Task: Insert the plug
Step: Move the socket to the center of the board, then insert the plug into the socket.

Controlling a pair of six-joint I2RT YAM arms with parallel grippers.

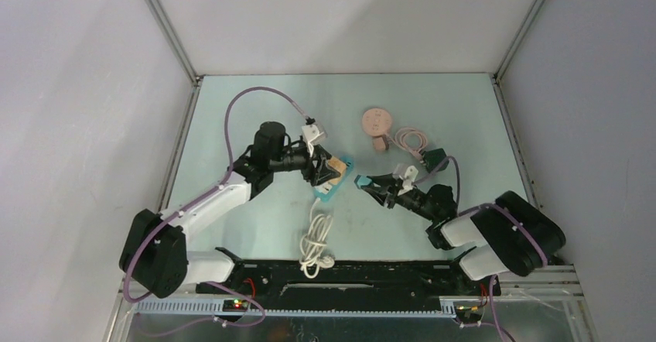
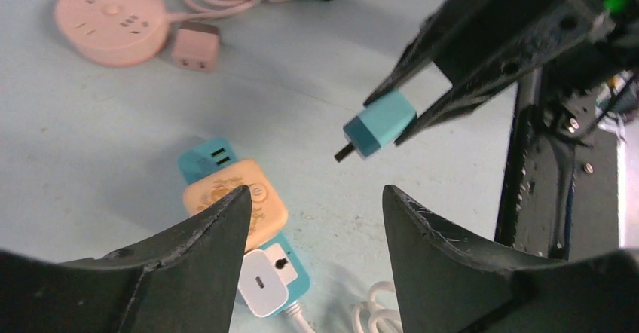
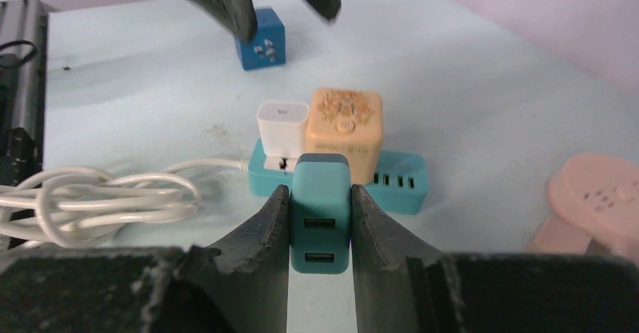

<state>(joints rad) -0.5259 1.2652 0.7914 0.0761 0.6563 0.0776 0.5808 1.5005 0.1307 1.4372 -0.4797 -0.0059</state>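
Note:
My right gripper is shut on a teal USB plug, held above the table just right of the teal power strip. The plug's prongs point at the strip in the left wrist view. The strip carries a beige adapter and a white charger. My left gripper is open and empty, hovering over the strip with its left finger above the beige adapter. In the top view the two grippers, left and right, face each other closely.
The strip's white cable lies coiled toward the near edge. A pink round power strip, its pink plug and cord, and a dark green plug lie at the back right. A blue cube plug sits beyond the strip.

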